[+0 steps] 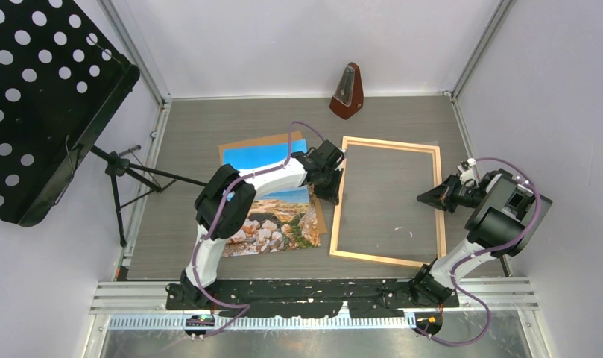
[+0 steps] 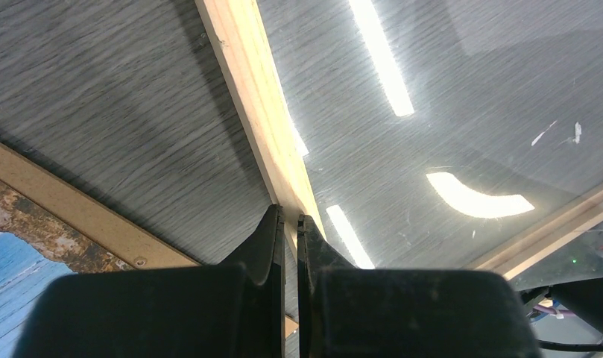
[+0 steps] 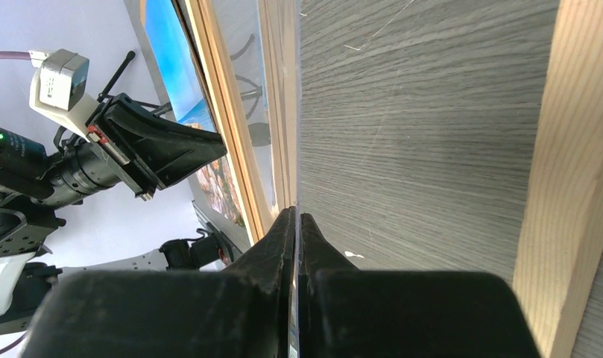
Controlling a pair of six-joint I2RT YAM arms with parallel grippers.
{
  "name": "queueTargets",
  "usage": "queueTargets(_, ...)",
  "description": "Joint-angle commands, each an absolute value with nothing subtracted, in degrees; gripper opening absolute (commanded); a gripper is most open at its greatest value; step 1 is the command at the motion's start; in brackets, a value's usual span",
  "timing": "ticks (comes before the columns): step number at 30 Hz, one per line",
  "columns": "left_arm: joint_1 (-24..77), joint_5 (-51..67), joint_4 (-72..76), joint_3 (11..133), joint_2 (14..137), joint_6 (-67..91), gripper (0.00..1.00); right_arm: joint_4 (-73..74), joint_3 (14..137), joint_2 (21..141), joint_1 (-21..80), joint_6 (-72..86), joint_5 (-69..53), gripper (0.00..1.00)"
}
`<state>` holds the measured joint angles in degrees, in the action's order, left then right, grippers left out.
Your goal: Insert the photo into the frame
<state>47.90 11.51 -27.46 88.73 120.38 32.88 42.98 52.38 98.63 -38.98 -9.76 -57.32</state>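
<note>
My left jaws: together, tips at the left rail of the frame [image 1: 391, 143]
My right jaws: together at its right rail; whether pinching anything, I cannot tell
Photo [image 1: 279, 224]: flat, left of the frame, outside it

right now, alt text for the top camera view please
A wooden frame lies on a grey table, the left tool shut at its left rail, the right tool shut by its right rail. The photo lies left of it, not yet inside.

Photo [image 1: 272, 224] blue sky, pale rocks; frame [image 1: 391, 143] light wood.
</note>
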Motion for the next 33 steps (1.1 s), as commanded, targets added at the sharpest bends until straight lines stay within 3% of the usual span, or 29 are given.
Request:
queueTargets(1, 48.87, 7.88, -26.36, 88.86, 123.16, 31.32, 0.00, 47.22, 54.50, 98.04, -38.93, -11.04, -58.55, 0.06)
queueTargets(33, 49.48, 8.23, -26.63, 89.52, 123.56, 30.97, 0.00, 40.01, 52.14, 97.67, -37.92, -9.83, -56.87, 0.06)
